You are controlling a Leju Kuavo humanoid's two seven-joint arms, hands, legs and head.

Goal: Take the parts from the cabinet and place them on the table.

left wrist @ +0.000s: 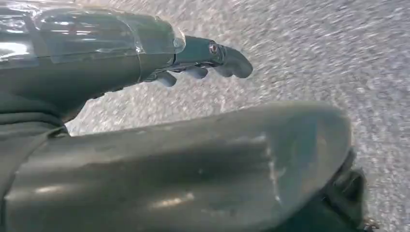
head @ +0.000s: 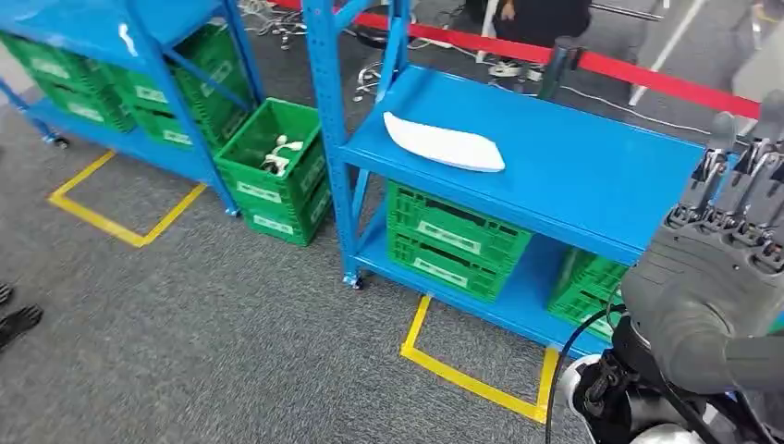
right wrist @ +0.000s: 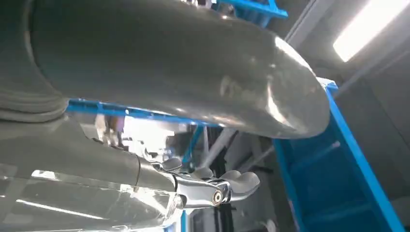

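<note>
Grey carpet (head: 231, 342) underfoot, marked with yellow tape corners (head: 467, 375). Ahead and to the left of the right robot hand (head: 716, 245), a blue shelving rack (head: 555, 166) with a broad flat top shelf; further left, a second blue rack (head: 120, 37) loaded with green crates. Behind both, a red barrier bar (head: 610, 67) and a person's feet.

On the nearer rack's top shelf, well apart from the right robot hand and off to its left, a white curved part (head: 444, 143) lying flat, touched by nothing. Beneath that shelf, stacked green crates (head: 453, 236) on the lower level. Between the two racks, another green crate stack (head: 277, 171) on the floor, its top crate holding small white parts (head: 279, 155).

Right robot hand raised at the right edge of the head view, back of the hand toward the camera, fingers extended upward and spread, holding nothing; same released fingers visible in the right wrist view before blue shelving.

Left robot hand (left wrist: 203, 55) over blurred carpet, fingers loosely apart, gripping nothing.
</note>
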